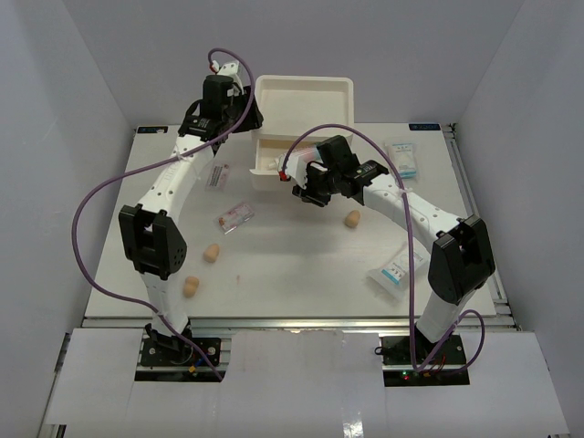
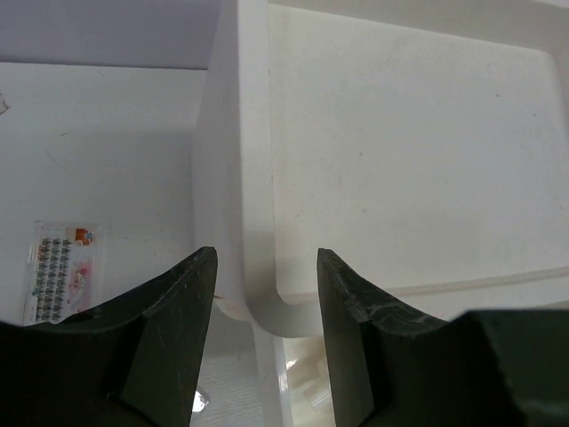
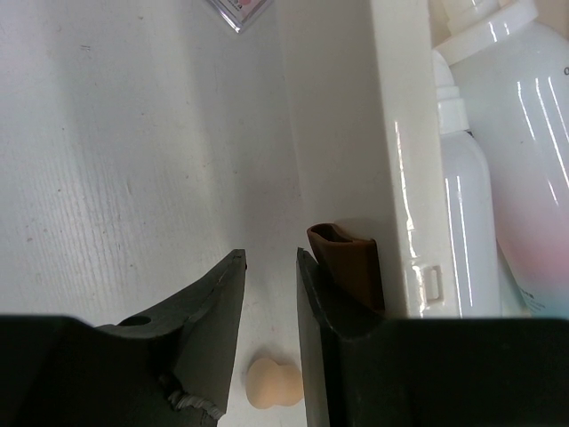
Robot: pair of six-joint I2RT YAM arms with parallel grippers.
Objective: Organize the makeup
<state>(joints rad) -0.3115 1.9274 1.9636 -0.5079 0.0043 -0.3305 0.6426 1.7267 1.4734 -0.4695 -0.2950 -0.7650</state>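
The white drawer box (image 1: 304, 100) stands at the back, with one drawer (image 1: 274, 166) pulled out toward me. Two white bottles (image 3: 498, 160) lie inside that drawer. My right gripper (image 1: 306, 189) (image 3: 268, 264) hangs just in front of the drawer; it is open by a narrow gap with nothing in it, and its right finger (image 3: 311, 294) is beside the red-brown handle (image 3: 351, 267). My left gripper (image 1: 239, 111) (image 2: 267, 267) is open, its jaws on either side of the box's left front corner (image 2: 253, 222). Tan sponges (image 1: 352, 218) (image 1: 212, 253) (image 1: 191, 286) lie on the table.
Clear packets with pink contents (image 1: 236, 216) (image 1: 217, 176) lie left of the drawer. White-blue sachets (image 1: 404, 157) (image 1: 397, 272) lie on the right side. White walls enclose the table on three sides. Purple cables loop over both arms.
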